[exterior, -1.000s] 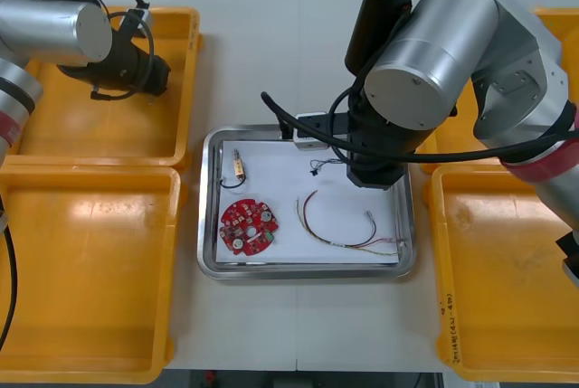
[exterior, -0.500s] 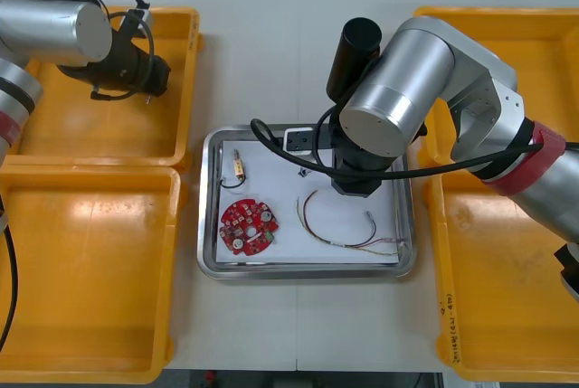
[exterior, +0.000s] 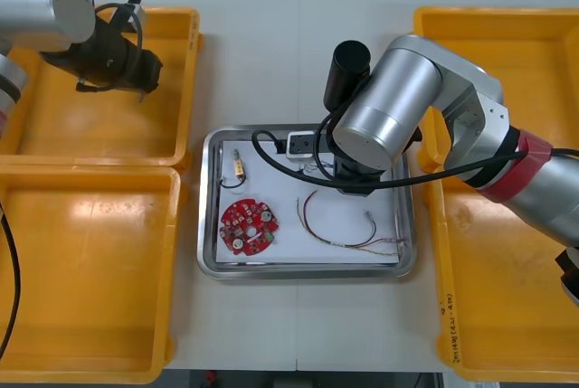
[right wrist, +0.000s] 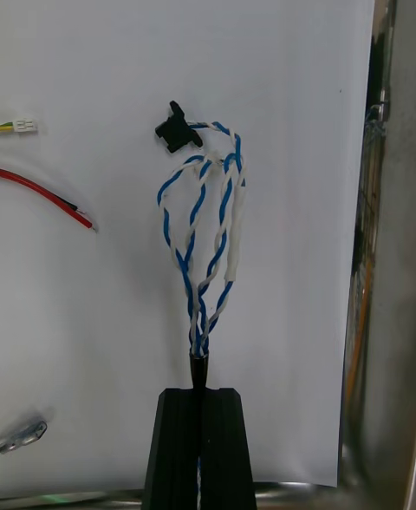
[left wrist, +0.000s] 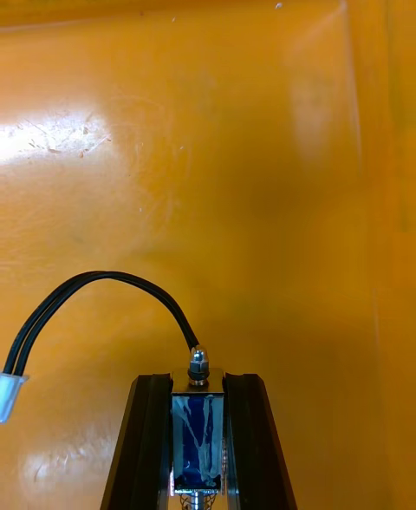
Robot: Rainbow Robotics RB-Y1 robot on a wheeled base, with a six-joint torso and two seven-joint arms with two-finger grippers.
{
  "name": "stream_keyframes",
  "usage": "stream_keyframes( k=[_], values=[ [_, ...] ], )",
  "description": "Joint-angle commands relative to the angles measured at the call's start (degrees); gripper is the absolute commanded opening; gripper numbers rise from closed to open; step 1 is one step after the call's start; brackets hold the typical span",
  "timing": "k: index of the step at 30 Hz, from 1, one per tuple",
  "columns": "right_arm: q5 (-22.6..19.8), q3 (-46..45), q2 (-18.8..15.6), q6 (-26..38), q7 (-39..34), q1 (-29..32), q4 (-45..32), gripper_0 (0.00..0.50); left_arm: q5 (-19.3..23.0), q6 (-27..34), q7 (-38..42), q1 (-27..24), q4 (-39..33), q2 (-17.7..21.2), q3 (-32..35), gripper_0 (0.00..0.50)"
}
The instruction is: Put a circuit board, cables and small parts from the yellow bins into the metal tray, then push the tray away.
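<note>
In the last second the big silver right arm [exterior: 389,117] has come down over the far part of the shiny metal tray [exterior: 206,225], so the load now hangs lower over the white inside. I judge that the release is the next step. The right gripper [right wrist: 200,406] is closed tightly on the twisted blue and white cable [right wrist: 208,232]. The cable stands out from the fingertips in two loose loops and ends in a small black connector [right wrist: 178,133]. I cannot tell if it already touches the white floor. The other things in the tray have not moved: the round red circuit board [exterior: 250,226] at the near left, the thin red and yellow cable [exterior: 339,236] at the near right, and a small metal part [exterior: 239,167] at the far left. The left gripper [left wrist: 198,384] has shifted a little to the far left over the far left yellow bin [exterior: 185,62]. It clamps a small metal part with a blue body [left wrist: 198,428], from which a thin black cable [left wrist: 113,284] arches away, so one more piece waits for the tray.
</note>
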Motion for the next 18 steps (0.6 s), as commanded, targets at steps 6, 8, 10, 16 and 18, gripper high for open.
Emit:
stream_keyframes(
  k=[6,8,10,16,18],
  values=[
    [0.5,1.1,1.0,-3.4,0.6,-2.5,3.1,0.000,-0.5,9.3,-5.0,-1.6,-8.1,4.7,4.8,0.000],
    [0.5,1.1,1.0,-3.7,1.0,-2.5,3.9,0.000,-0.5,11.5,-4.4,-1.6,-9.6,5.2,5.1,0.001],
    [0.5,1.2,1.0,-3.8,1.2,-2.5,4.1,0.000,-0.6,12.2,-4.1,-1.6,-10.2,5.4,5.1,0.000],
    [0.5,1.4,1.0,-3.7,1.5,-2.5,4.4,0.000,-1.2,18.3,-2.2,-1.5,-14.4,5.7,6.8,0.001],
    [0.5,1.4,1.0,-3.7,1.6,-2.5,4.3,0.070,-1.5,20.0,-1.6,-1.4,-15.6,5.7,7.3,0.001]
  ],
)
